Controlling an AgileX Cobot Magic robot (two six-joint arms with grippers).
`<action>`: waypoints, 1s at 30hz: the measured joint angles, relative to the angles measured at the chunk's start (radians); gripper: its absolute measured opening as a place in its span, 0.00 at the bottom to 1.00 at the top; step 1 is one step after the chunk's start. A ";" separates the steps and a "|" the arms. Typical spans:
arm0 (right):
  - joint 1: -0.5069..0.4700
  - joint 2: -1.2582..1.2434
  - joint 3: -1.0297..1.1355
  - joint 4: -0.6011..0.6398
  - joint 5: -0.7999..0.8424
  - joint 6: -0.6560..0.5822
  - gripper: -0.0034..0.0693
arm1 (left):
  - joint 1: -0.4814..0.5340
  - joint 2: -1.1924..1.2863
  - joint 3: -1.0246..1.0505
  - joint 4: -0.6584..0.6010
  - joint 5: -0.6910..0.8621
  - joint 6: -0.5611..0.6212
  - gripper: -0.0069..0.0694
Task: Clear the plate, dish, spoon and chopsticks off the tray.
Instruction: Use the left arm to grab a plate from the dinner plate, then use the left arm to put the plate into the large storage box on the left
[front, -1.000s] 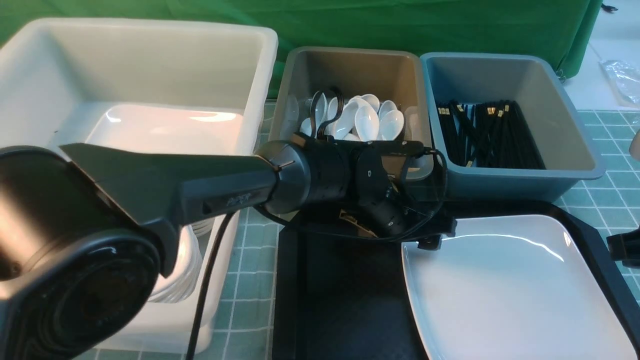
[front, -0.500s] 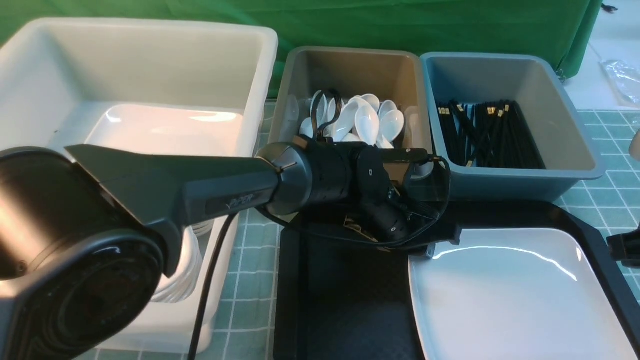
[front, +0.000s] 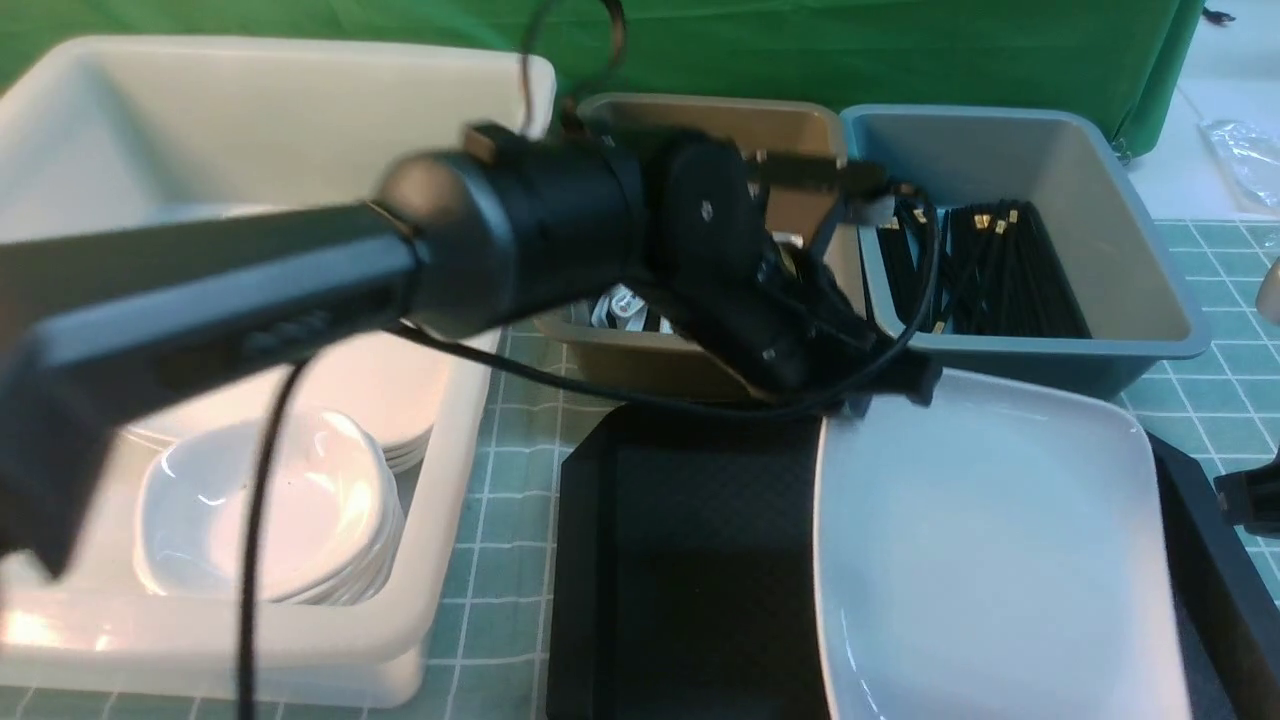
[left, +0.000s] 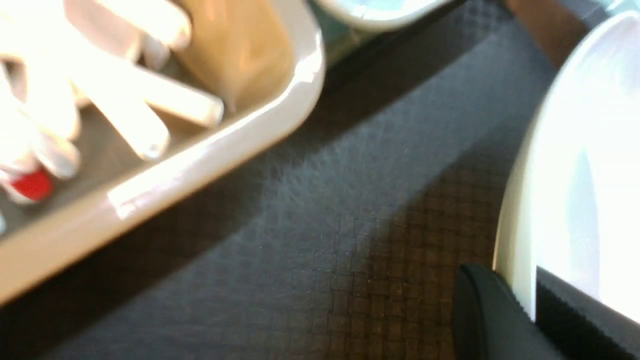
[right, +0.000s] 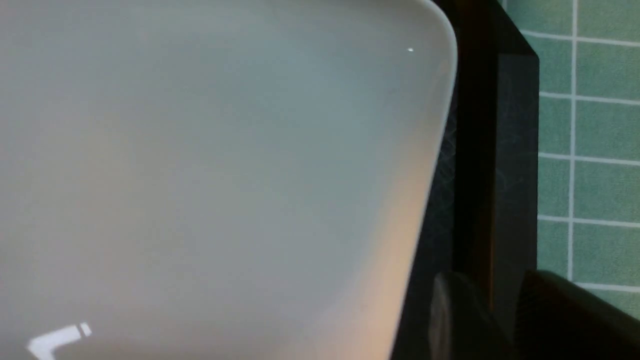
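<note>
Now the step in hand is the plate (front: 990, 540). The left gripper (front: 880, 395) is closed on its far left corner; in the left wrist view one finger (left: 490, 315) lies under the rim and the other on top. The plate is tilted, with the far edge raised and the near edge low over the right part of the tray (front: 680, 560). If the near edge touches the tray I cannot tell.

The right gripper (right: 500, 320) is part open. It does not press the tray's right rim, but I cannot tell if it stands around the rim or is held above it.

I judge that the next move is to lift the plate free and carry it left to the white tub (front: 450, 600), where other plates (front: 400, 400) and small dishes (front: 270, 510) already lie. One corner is a weak hold for so wide and glossy a plate, so it may slip or swing; the move should be slow.

About room: the brown tub (front: 640, 365) and the blue-grey tub (front: 1010, 355) stand just behind the raised edge, so going forward is not free. The way left passes over the tray's rim and the high wall of the white tub, so the low edge must rise first. Inside this tub the free place is above the stacked plates.
</note>
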 joint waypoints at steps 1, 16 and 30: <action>0.000 0.000 0.000 0.000 0.000 0.000 0.35 | 0.000 -0.007 0.000 0.006 0.002 0.002 0.13; 0.000 0.000 0.000 0.000 -0.015 0.000 0.37 | 0.000 -0.071 0.001 0.077 0.039 -0.015 0.12; 0.000 0.000 0.001 0.000 -0.019 0.020 0.38 | 0.114 -0.090 0.021 0.171 0.170 -0.091 0.13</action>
